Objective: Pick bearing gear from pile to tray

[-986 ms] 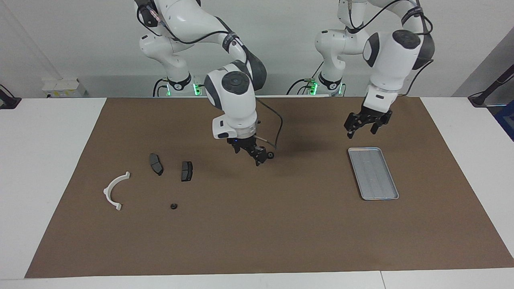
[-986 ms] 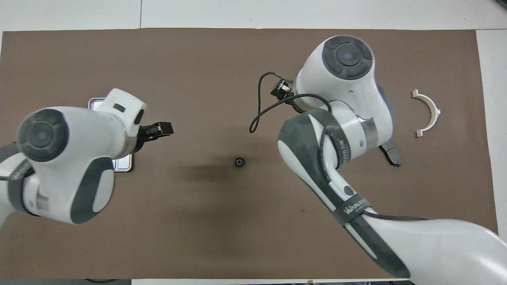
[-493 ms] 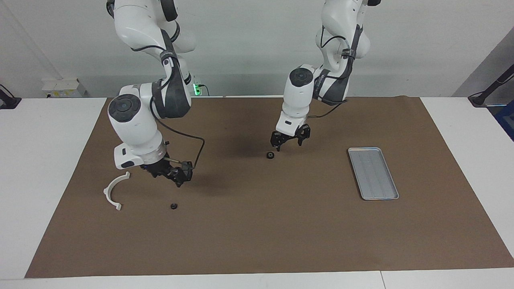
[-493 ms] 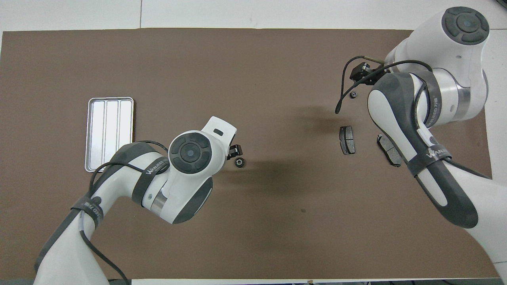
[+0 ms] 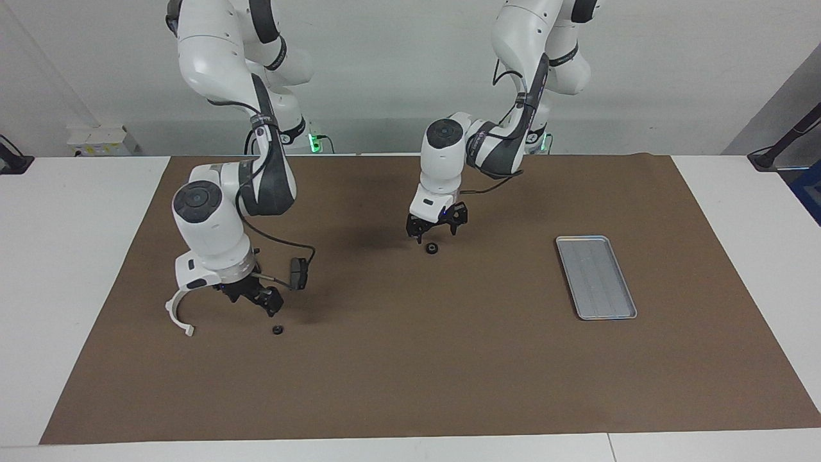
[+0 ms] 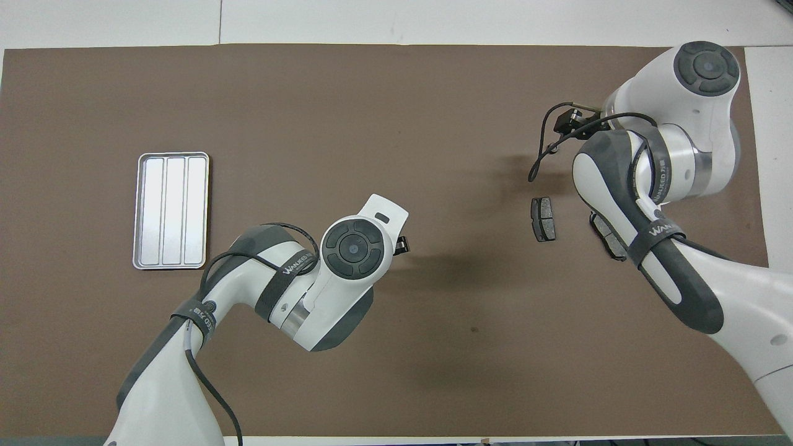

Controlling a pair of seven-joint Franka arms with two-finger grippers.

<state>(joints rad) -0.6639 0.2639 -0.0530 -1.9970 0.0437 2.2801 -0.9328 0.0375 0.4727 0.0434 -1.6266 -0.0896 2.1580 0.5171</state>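
Both arms were moved since a second ago: left hand (image 5: 437, 226), jaws open, is held over one gear (image 5: 432, 248); right hand (image 5: 260, 300), open, over another gear (image 5: 278, 330). "WANJEED" is read on straps. Two pads show; tray (image 5: 596, 277) is well apart.

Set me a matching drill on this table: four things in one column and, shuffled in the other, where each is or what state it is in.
Things
1. flat silver-grey metal tray
2. white semicircular plastic arc
3. small black round piece at the middle of the brown mat
4. right gripper

Places and states
A. open, over the mat beside a second small black round piece
B. on the mat just under the open left gripper
C. holds no parts, toward the left arm's end
D. at the right arm's end, partly hidden by the right arm

Pairs: 1-C, 2-D, 3-B, 4-A
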